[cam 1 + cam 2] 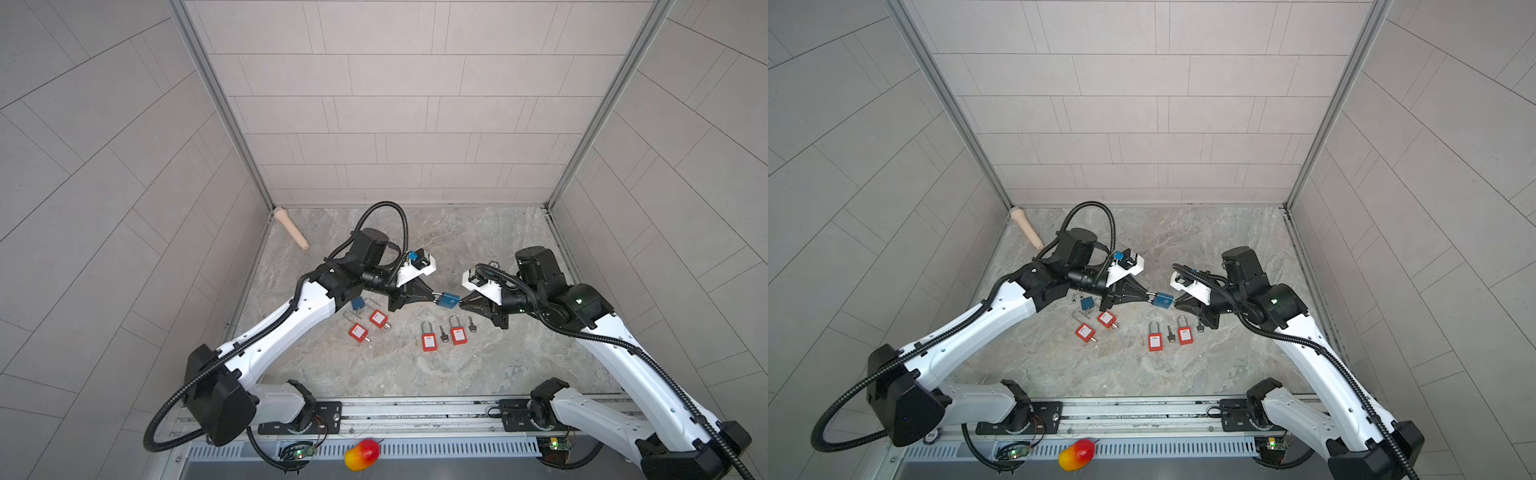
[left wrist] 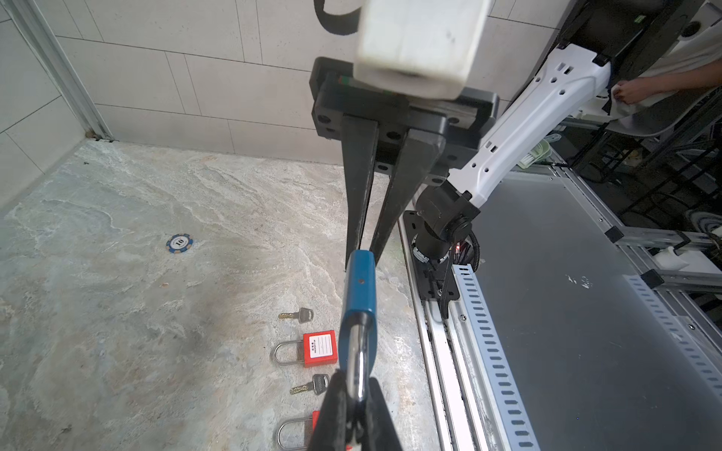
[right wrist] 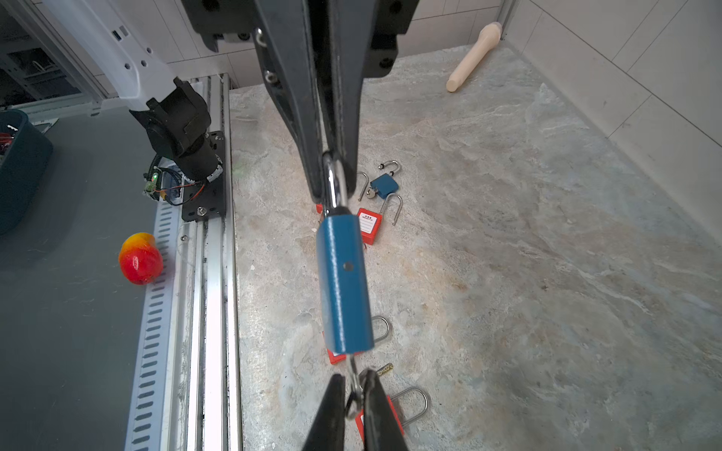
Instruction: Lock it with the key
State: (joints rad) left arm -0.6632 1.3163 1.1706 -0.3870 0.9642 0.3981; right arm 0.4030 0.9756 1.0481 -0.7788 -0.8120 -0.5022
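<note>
Two robot arms met nose to nose above the middle of a marbled table (image 1: 415, 374). The left claw (image 1: 432, 296) was clamped tight on the silver shackle of a blue padlock (image 1: 448, 300). The padlock hung in the air between the two claws, its base turned toward the right claw (image 1: 462, 301).

The top of the shackle was buried between the left fingers. The lock was seen edge-on, so it was impossible to tell whether the shackle was pushed home.

In the right wrist view, the right claw's fingers were almost together, pinching a key (image 3: 353, 369). Only a thin silver sliver of it showed between the padlock's base and the fingertips, and its head was hidden. In both top views the key was too small to make out.

On the table below, well clear of the held lock, lay a red padlock (image 1: 428, 341) with a loose key (image 1: 443, 333) just beside it. A second blue padlock (image 1: 357, 303) lay near the left arm. In the left wrist view, another red lock (image 2: 293, 429) was half covered by the left fingers and cut off at the frame's edge.
</note>
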